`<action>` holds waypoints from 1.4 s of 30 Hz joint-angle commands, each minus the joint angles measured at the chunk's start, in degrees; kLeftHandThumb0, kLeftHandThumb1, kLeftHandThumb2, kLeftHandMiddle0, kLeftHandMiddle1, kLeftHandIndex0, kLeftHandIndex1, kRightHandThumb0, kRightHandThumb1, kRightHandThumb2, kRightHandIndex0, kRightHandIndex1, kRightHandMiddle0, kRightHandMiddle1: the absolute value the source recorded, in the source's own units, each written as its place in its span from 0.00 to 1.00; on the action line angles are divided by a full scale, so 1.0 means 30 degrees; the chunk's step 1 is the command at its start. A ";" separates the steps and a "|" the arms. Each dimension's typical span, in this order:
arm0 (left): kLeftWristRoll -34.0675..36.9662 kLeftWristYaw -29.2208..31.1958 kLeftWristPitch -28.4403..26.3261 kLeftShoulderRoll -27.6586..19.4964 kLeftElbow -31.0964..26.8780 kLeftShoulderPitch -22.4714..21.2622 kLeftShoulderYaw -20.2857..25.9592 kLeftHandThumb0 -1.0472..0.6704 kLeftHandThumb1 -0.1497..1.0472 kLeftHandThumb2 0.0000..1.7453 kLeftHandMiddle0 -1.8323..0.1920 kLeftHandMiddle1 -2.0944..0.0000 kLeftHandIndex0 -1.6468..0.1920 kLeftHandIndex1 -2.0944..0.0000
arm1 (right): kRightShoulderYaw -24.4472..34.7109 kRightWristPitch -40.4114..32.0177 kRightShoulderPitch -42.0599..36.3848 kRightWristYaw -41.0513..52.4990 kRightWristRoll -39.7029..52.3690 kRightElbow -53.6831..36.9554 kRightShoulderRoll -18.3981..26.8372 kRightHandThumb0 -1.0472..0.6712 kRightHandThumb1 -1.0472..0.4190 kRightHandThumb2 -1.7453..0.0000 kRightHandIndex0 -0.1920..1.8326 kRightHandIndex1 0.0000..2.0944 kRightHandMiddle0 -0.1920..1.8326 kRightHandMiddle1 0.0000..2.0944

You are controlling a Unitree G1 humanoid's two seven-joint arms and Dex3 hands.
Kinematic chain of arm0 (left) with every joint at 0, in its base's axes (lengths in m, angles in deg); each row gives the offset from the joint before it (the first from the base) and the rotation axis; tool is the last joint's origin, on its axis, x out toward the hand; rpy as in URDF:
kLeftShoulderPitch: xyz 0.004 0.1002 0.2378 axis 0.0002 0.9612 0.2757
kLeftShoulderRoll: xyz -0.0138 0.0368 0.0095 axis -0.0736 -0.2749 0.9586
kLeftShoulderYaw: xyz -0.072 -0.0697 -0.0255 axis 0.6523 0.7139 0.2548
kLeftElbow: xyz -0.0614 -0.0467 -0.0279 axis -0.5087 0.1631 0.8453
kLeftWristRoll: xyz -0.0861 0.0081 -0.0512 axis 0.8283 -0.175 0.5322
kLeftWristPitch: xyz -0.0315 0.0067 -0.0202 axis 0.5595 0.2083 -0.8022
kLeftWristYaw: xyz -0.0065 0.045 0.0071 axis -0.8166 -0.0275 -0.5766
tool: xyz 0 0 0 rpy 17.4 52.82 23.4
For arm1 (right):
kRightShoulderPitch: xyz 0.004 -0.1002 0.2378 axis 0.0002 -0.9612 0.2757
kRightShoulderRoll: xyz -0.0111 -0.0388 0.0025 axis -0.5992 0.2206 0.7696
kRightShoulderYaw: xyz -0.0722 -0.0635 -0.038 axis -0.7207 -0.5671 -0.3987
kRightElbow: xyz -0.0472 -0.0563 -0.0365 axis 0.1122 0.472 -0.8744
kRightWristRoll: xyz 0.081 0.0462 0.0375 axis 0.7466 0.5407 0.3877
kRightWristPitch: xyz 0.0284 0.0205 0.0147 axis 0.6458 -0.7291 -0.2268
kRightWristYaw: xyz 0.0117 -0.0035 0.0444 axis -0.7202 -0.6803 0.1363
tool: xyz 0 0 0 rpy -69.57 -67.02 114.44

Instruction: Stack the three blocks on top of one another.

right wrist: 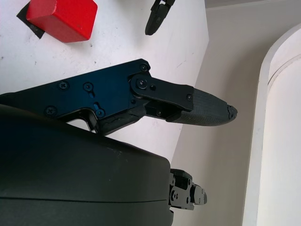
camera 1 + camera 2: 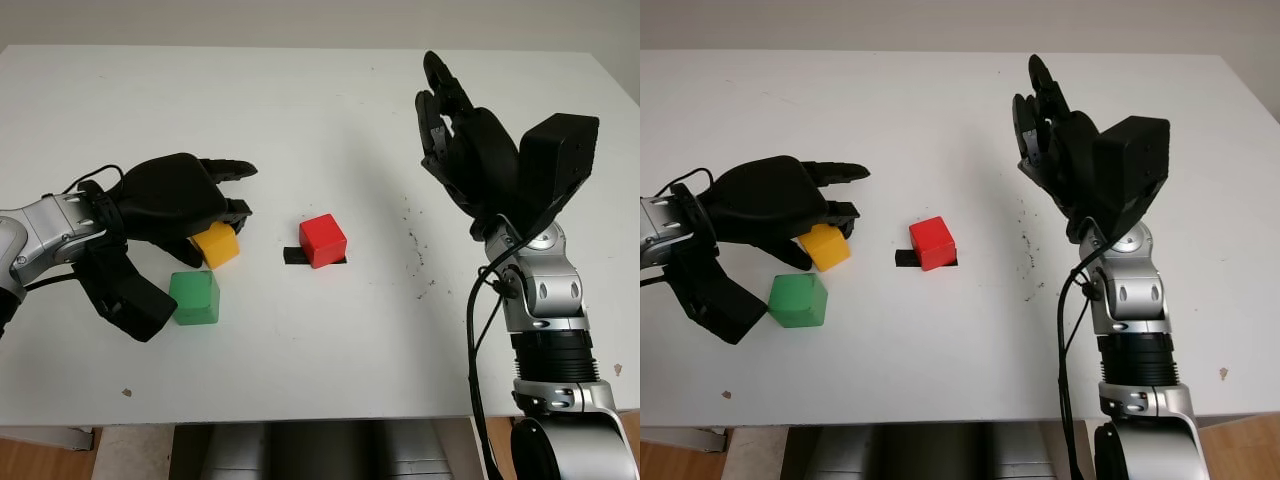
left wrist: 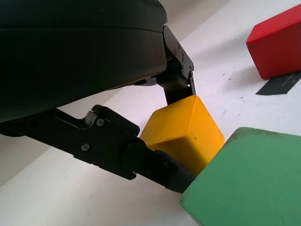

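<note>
Three blocks, two hands.

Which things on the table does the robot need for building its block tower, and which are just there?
Needed: yellow block, held by the left hand; green block; red block.

Just there: black tape under the red block; right hand, open, raised at the right.
</note>
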 commanded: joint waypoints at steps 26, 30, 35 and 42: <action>1.7111 1.0195 -0.6390 0.3958 -0.0538 0.0205 0.5067 0.31 0.94 0.03 0.80 0.99 0.72 0.26 | 0.0146 0.0781 0.0019 0.0179 0.0220 0.0355 0.0136 0.18 0.00 0.64 0.04 0.03 0.05 0.03; 1.8728 1.0636 -0.8506 0.4959 -0.1665 0.0785 0.5749 0.31 0.95 0.03 0.82 0.99 0.73 0.26 | 0.0102 0.0708 -0.0010 0.0231 0.0234 0.0284 0.0163 0.18 0.00 0.64 0.03 0.02 0.05 0.02; 1.9855 1.0731 -1.0202 0.5952 -0.2683 0.1469 0.6212 0.32 0.95 0.03 0.83 0.98 0.73 0.27 | 0.0103 0.0707 -0.0045 0.0307 0.0287 0.0302 0.0202 0.19 0.00 0.64 0.03 0.02 0.04 0.02; 2.0593 1.0755 -1.2078 0.7015 -0.3937 0.2099 0.6363 0.33 0.94 0.03 0.83 0.98 0.71 0.28 | 0.0148 0.0557 -0.0142 0.0273 0.0316 0.0162 0.0209 0.19 0.00 0.65 0.03 0.02 0.04 0.02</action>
